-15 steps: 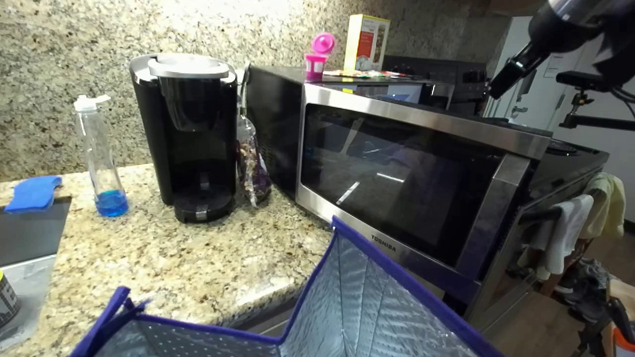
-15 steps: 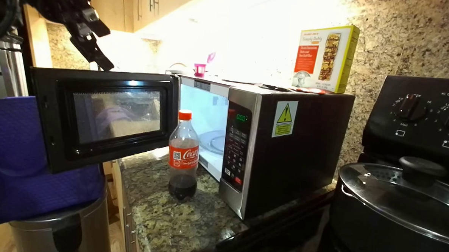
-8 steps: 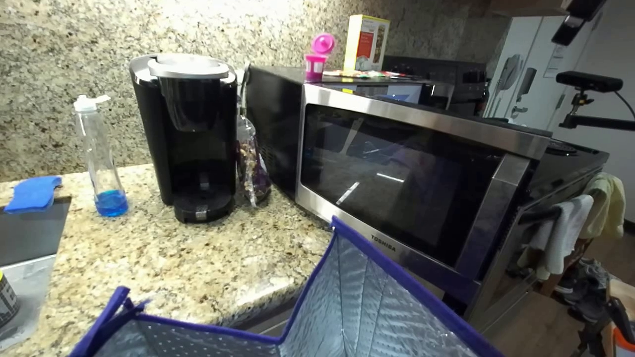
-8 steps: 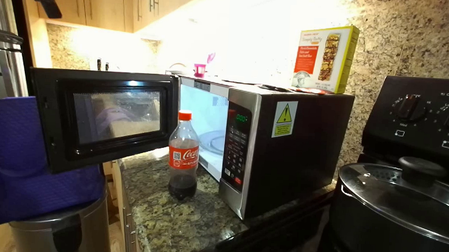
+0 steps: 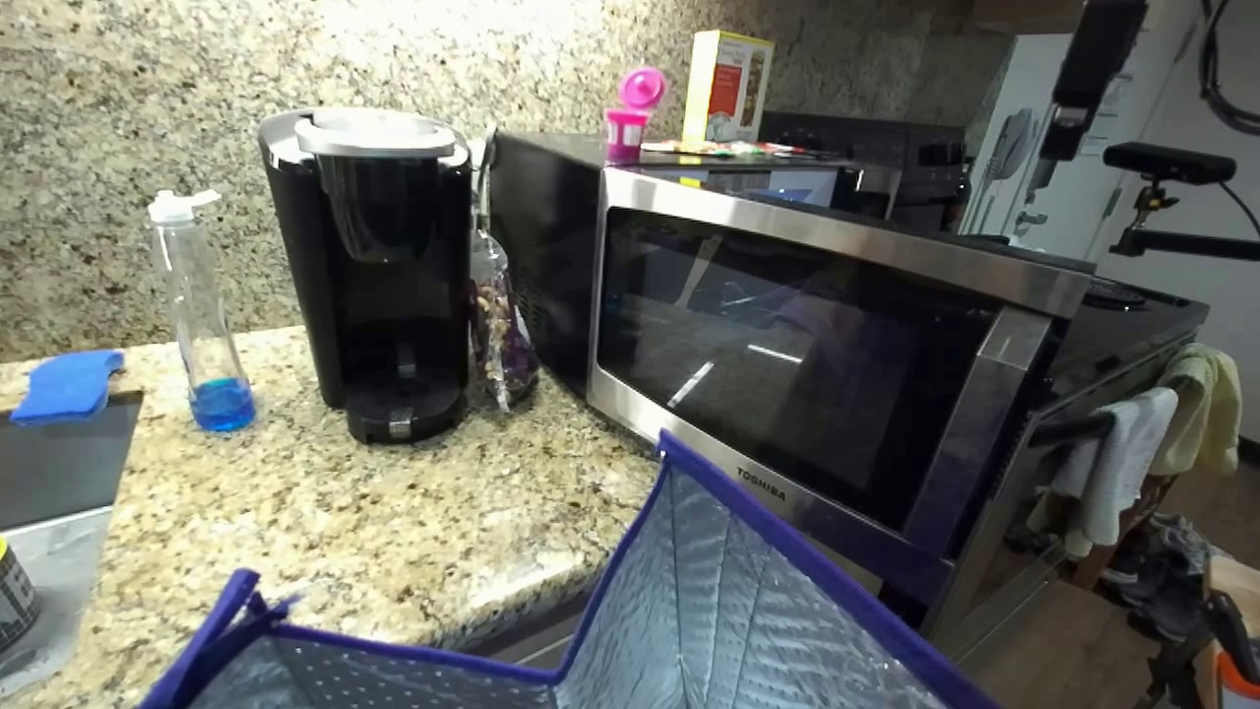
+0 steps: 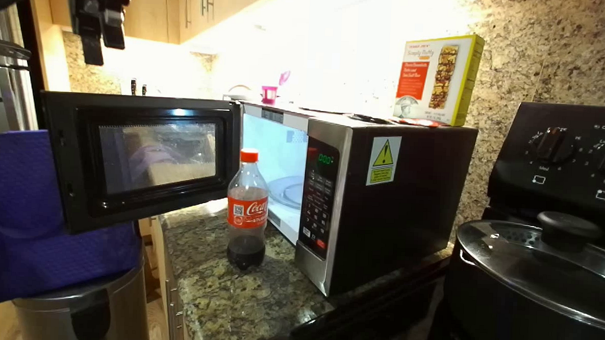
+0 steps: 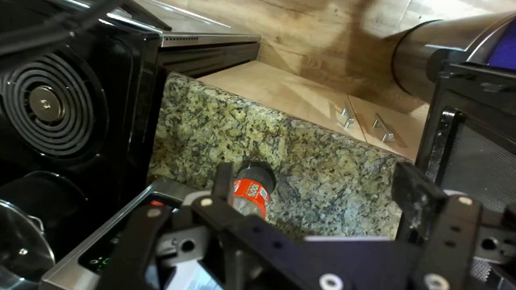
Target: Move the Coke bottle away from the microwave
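Observation:
The Coke bottle stands upright on the counter before the microwave's open cavity. It has an orange-red cap, a red label and dark liquid at the bottom. The microwave has its dark door swung open; the door's outer face shows in an exterior view and the bottle is hidden there. My gripper hangs above the door's top edge, fingers down, apart from the bottle. In the wrist view my gripper is wide open and empty, with the bottle seen below, beside the left finger.
A lidded black pot stands on the stove right of the microwave. A cereal-bar box and a pink cup stand on top of the microwave. A purple bag sits by the door. A coffee maker stands beside the microwave.
My gripper rose almost out of the exterior views half a second ago and has come back lower, turned from a slant to pointing straight down. The bottle and microwave have not moved.

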`<state>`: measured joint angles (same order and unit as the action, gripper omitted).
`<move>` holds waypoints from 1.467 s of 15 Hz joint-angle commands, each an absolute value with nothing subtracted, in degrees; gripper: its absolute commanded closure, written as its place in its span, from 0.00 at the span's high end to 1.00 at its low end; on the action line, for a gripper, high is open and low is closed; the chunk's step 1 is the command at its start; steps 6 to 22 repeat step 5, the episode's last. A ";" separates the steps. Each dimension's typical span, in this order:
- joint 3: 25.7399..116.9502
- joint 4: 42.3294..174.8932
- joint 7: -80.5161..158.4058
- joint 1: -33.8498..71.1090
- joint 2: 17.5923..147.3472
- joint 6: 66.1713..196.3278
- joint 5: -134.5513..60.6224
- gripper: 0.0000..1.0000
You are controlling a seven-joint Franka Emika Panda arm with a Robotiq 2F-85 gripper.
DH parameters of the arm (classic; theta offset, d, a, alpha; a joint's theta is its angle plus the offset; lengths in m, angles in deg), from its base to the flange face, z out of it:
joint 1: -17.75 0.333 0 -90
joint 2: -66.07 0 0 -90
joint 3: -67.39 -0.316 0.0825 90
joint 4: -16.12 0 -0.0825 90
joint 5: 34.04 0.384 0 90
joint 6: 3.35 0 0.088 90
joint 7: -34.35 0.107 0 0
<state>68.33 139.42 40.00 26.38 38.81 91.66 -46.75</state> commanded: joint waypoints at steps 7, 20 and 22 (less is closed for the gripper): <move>66.78 137.50 37.40 23.25 43.16 91.88 -44.29 1.00; 66.78 137.50 37.40 23.25 43.16 91.88 -44.29 1.00; 66.78 137.50 37.40 23.25 43.16 91.88 -44.29 1.00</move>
